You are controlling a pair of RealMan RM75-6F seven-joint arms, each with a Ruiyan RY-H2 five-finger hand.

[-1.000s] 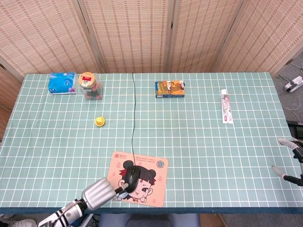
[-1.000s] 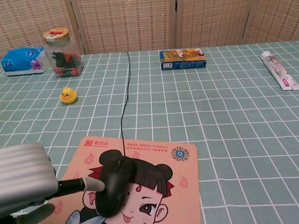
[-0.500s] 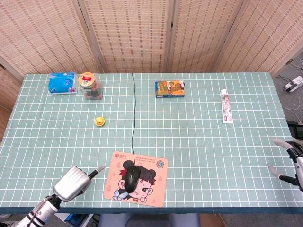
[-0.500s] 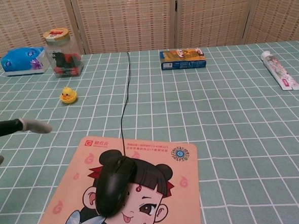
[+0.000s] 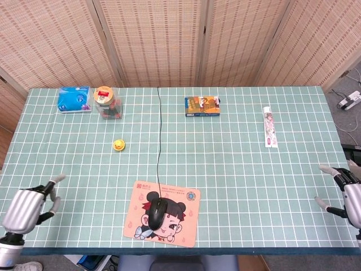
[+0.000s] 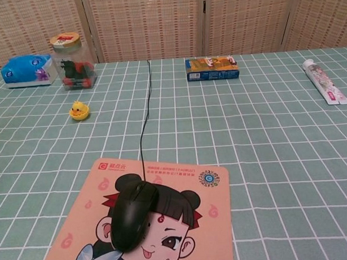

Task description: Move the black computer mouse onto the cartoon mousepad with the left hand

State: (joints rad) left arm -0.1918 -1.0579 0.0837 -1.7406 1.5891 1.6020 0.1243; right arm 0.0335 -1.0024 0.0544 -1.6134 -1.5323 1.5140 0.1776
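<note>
The black computer mouse (image 5: 156, 212) (image 6: 133, 215) is seen lying on the cartoon mousepad (image 5: 163, 213) (image 6: 185, 223), over the hair of the printed girl's face, near the front edge of the worktop (image 5: 237, 164). Its cable (image 5: 158, 135) (image 6: 145, 117) is stretched from the mouse straight toward the far edge. Nothing is touching the mouse.

The left hand (image 5: 27, 206) is found at the near left corner, well apart from the mousepad; its fingers (image 5: 54, 180) are spread and nothing is held in it. The right hand (image 5: 345, 195) is seen at the near right edge, partly cut off by the frame, with fingers spread apart and nothing held. Neither hand is caught in the chest view.

Beyond the mousepad to the left, a small yellow duck toy (image 5: 119, 145) (image 6: 78, 111) is placed on the green checked cloth. Further back, a clear jar (image 5: 107, 104) (image 6: 72, 60) with a red and yellow lid is stood upright; dark and red pieces are visible inside it, though what they are cannot be told. Just left of the jar a blue tissue pack (image 5: 74, 99) (image 6: 27, 70) is laid flat. At the far middle a blue and orange box (image 5: 202, 105) (image 6: 211, 67) is set, closed, its contents hidden. To the far right a white tube (image 5: 269, 126) (image 6: 324, 81) is laid lengthwise.
</note>
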